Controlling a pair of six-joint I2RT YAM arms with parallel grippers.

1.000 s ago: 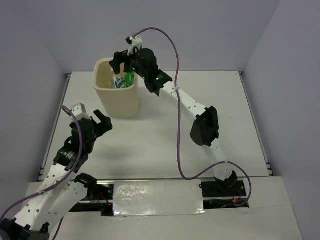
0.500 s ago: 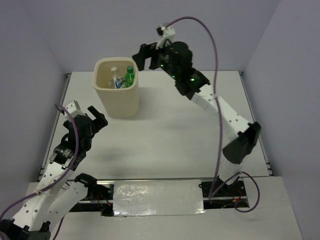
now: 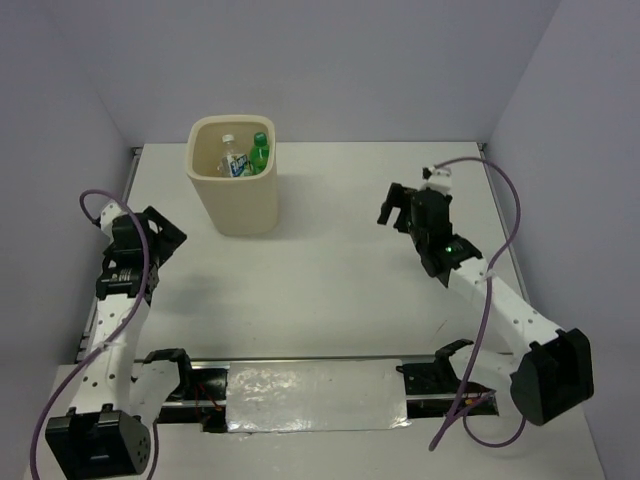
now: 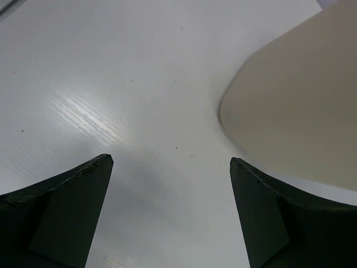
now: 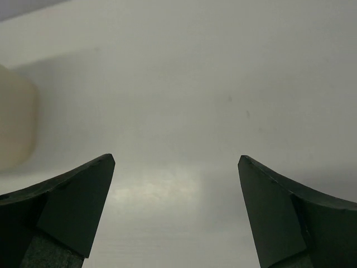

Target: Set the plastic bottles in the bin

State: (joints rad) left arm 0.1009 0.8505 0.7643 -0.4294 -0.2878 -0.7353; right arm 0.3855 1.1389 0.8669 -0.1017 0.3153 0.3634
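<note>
The cream bin (image 3: 237, 201) stands at the back left of the table. Inside it I see a green soda bottle (image 3: 260, 153) and a clear bottle with a blue label (image 3: 234, 160). My left gripper (image 3: 163, 229) is open over the table's left side, left of the bin, nothing between its fingers. The bin's wall (image 4: 301, 106) fills the upper right of the left wrist view. My right gripper (image 3: 394, 207) hangs open over the right half of the table, empty. The bin (image 5: 15, 125) shows blurred at the left edge of the right wrist view.
The white table (image 3: 330, 260) has raised rails along its left (image 3: 131, 165) and right (image 3: 510, 250) edges. A shiny strip (image 3: 315, 395) lies along the near edge between the arm bases. Purple cables loop from both arms.
The right arm has pulled back from above the bin, down and to the right side of the table. The left arm has drawn back toward the left edge. Both grippers stayed open.
</note>
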